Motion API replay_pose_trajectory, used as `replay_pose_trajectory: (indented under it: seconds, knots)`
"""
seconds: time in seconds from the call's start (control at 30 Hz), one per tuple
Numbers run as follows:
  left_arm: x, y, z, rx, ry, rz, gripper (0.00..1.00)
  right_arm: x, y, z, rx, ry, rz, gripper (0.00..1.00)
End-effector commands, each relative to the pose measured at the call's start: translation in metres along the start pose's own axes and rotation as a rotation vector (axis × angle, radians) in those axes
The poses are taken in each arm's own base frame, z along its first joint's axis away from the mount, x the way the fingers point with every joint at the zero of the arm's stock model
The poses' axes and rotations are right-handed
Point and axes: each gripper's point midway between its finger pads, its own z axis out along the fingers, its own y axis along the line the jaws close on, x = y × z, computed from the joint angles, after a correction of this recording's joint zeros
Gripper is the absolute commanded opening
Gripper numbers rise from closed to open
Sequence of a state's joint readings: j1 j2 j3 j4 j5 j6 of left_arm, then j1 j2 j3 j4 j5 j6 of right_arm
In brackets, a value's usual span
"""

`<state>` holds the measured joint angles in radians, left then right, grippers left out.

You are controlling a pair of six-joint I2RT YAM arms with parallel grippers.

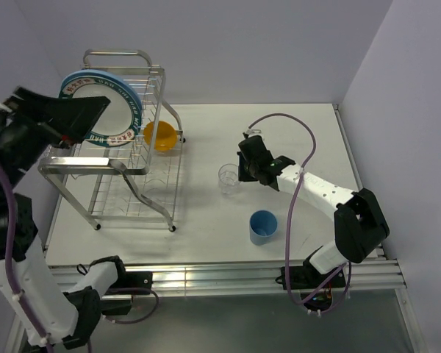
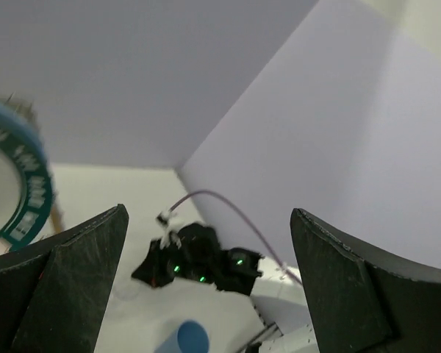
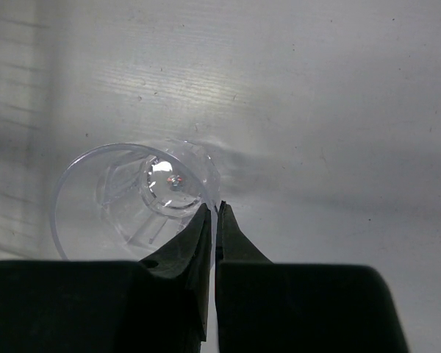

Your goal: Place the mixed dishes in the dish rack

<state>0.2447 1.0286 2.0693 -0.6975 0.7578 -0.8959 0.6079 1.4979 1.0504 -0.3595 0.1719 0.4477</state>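
White worktop (image 1: 279,132) | my right pincer (image 3: 216,210) clamped on small clear glass (image 3: 132,198) rim, mid-worktop | my left pincer (image 2: 207,213) gaped apart over dish rack (image 1: 125,168) at left edge | white plate (image 1: 122,118) stood upright in it

high rear overview, two wrist views

The left arm (image 1: 62,116) hides the teal-rimmed white plate (image 1: 115,110) on its 9 o'clock side; of the light-blue plate (image 1: 77,75) behind, seemingly only a rim shows.
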Motion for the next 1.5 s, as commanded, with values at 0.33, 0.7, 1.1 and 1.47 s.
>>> replay_pose_trajectory:
  seconds: [0.33, 0.7, 1.1, 1.47]
  knots:
    - [0.15, 0.082, -0.049, -0.161, 0.413, 0.098, 0.99, 0.0, 0.001, 0.009, -0.027, -0.041, 0.004, 0.0]
    - [0.122, 0.053, -0.021, 0.048, 0.231, 0.219, 0.99, -0.003, -0.009, -0.003, 0.013, -0.051, -0.002, 0.0]
    - [0.097, 0.13, 0.012, -0.283, 0.118, 0.402, 0.99, -0.021, -0.007, -0.012, 0.052, -0.042, 0.005, 0.0]
    - [0.116, 0.163, 0.029, -0.342, 0.154, 0.448, 0.99, -0.037, -0.002, -0.031, 0.175, -0.073, -0.021, 0.0]
